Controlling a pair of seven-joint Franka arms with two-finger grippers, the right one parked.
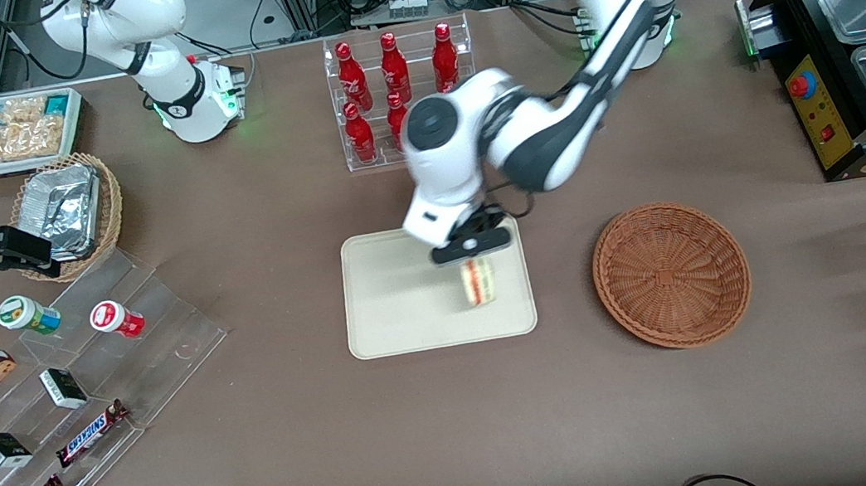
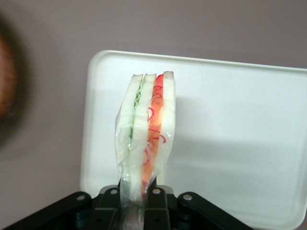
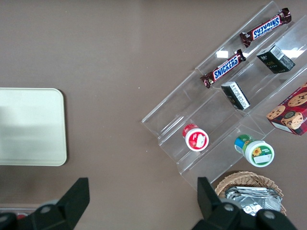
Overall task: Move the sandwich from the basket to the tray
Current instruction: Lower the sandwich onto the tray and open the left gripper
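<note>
My left gripper (image 1: 475,258) hangs over the cream tray (image 1: 392,315), shut on the sandwich (image 1: 478,282). The sandwich is a clear-wrapped wedge of white bread with green and red-orange layers, dangling above the part of the tray nearest the basket. In the left wrist view the sandwich (image 2: 146,129) stands out from the gripper (image 2: 135,203), its wrapper pinched between the black fingers (image 2: 160,203), with the tray (image 2: 240,143) beneath it. The reddish-brown wicker basket (image 1: 671,274) sits beside the tray toward the working arm's end, with nothing in it.
A clear rack of red bottles (image 1: 401,92) stands farther from the front camera than the tray. A clear stepped shelf (image 1: 84,389) with snack bars and cups, a tan basket of foil containers (image 1: 69,211) and a white snack bin (image 1: 8,131) lie toward the parked arm's end. A black food warmer (image 1: 844,63) stands at the working arm's end.
</note>
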